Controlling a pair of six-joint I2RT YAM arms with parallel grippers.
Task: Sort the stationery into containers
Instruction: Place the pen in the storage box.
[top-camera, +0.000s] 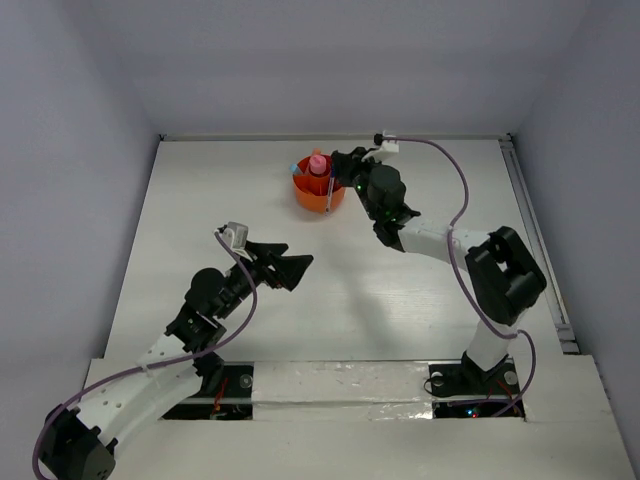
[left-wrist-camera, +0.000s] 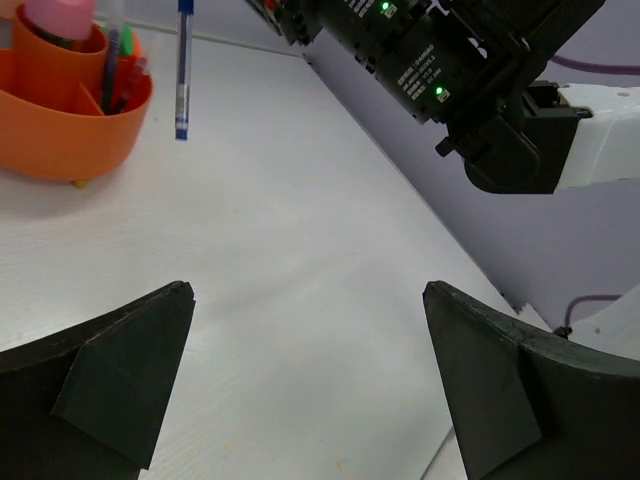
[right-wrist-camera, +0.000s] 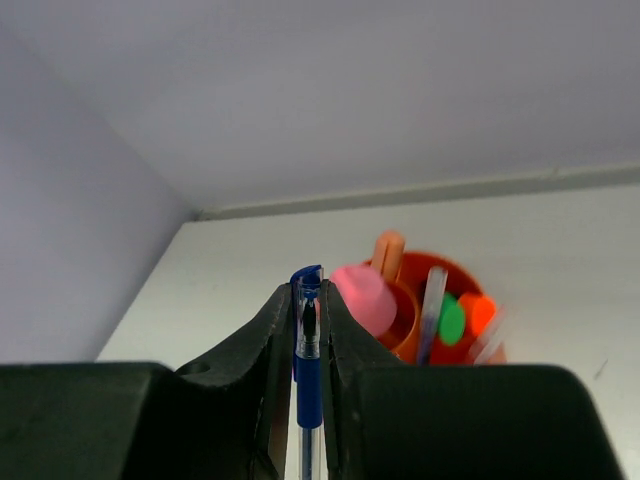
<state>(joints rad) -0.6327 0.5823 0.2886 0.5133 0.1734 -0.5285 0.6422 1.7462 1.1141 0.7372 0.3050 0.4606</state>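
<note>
My right gripper is shut on a blue pen, clamped near its capped tip. In the left wrist view the blue pen hangs upright in the air just right of the orange cup. The orange cup stands at the back middle of the table, with my right gripper at its right rim. Inside it are a pink bottle-like piece, a peach marker, a clear pen, a green marker and an orange one. My left gripper is wide open over bare table, holding nothing.
The right arm reaches across the back right of the left wrist view. My left gripper sits mid-table, well in front of the cup. White walls close in the table on the left, back and right.
</note>
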